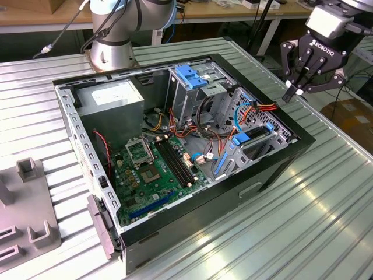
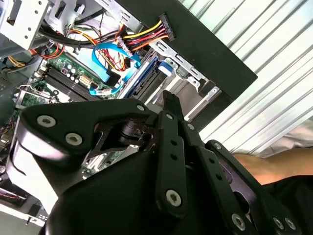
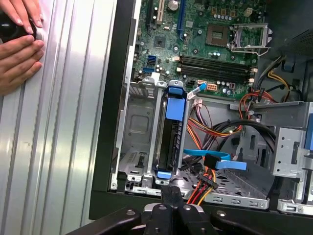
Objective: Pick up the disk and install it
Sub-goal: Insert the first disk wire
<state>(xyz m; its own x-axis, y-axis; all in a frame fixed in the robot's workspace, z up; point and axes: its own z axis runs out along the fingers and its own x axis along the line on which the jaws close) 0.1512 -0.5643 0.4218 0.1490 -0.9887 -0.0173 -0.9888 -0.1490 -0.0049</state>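
Above ribbed metal table [image 1: 326, 192], poised at edge of open computer case [image 1: 233, 205] with fingers [image 3: 170, 196] pinched together, empty; clear of disk [image 3: 172, 139], stood edgewise in bay [image 3: 139, 128], likely so rails [image 3: 176, 104] engage.

Lab — ribbed aluminium table [image 1: 326, 192], wooden workbench [image 1: 35, 16]

The ribbed metal counter [image 1: 326, 204] shines glossy; the case [image 1: 233, 198] is matt black metal; the disk [image 3: 174, 105] carries smooth blue plastic rails.

Disk [image 3: 172, 142]: on edge in the drive cage [image 3: 137, 122], blue rail ends showing.
Gripper [image 3: 172, 189]: fingers together, empty, near the cage.
Hands [image 3: 17, 46]: on the ribbed table [image 3: 63, 147] beside the case [image 3: 105, 122].
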